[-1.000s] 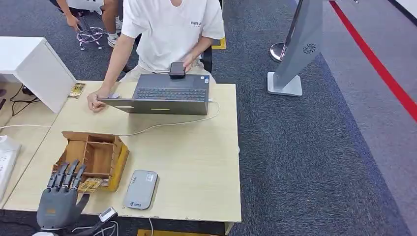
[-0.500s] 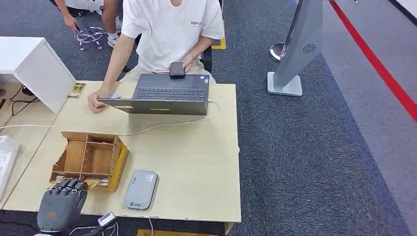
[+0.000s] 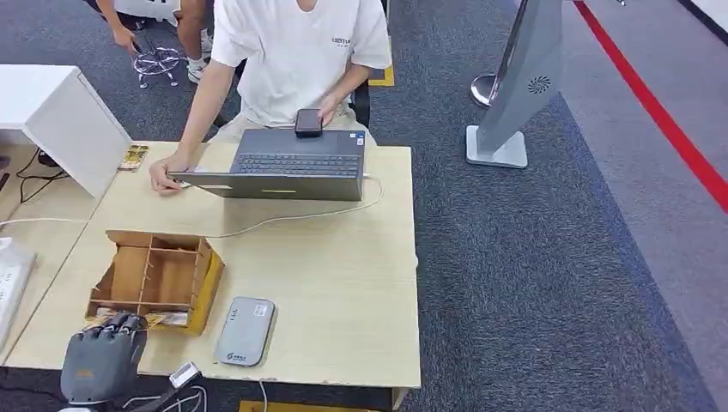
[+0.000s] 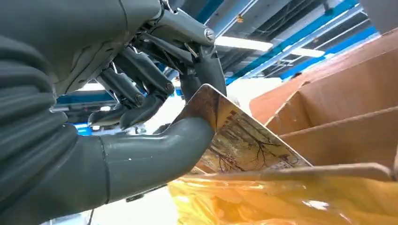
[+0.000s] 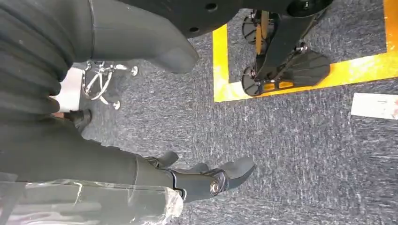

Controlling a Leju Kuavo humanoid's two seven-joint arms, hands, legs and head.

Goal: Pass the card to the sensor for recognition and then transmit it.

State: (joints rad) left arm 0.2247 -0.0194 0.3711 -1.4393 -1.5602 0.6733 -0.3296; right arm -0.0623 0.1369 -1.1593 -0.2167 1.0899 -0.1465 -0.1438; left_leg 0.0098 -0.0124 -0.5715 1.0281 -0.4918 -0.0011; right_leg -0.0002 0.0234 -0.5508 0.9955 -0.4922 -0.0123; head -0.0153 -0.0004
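Left hand (image 4: pixel 141 117) pinches the card (image 4: pixel 239 140) between thumb and fingers (image 4: pixel 206 70) at the wooden organizer (image 3: pixel 159 275). Right hand (image 5: pixel 155 173) hangs, fingers apart, holding nothing.

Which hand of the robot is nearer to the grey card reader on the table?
Left. The left hand is at the table's near edge beside the card reader, pinching a card at the wooden box. The right hand hangs over the carpet.

Table (image 3: pixel 343 283) centre-left of frame. Compartmented box (image 3: pixel 159 276) lower left; sensor (image 3: pixel 245 331) just right of it. Left hand (image 3: pixel 101 356) below box. Laptop (image 3: pixel 288 165) at table's upper edge, person (image 3: pixel 292 56) behind.
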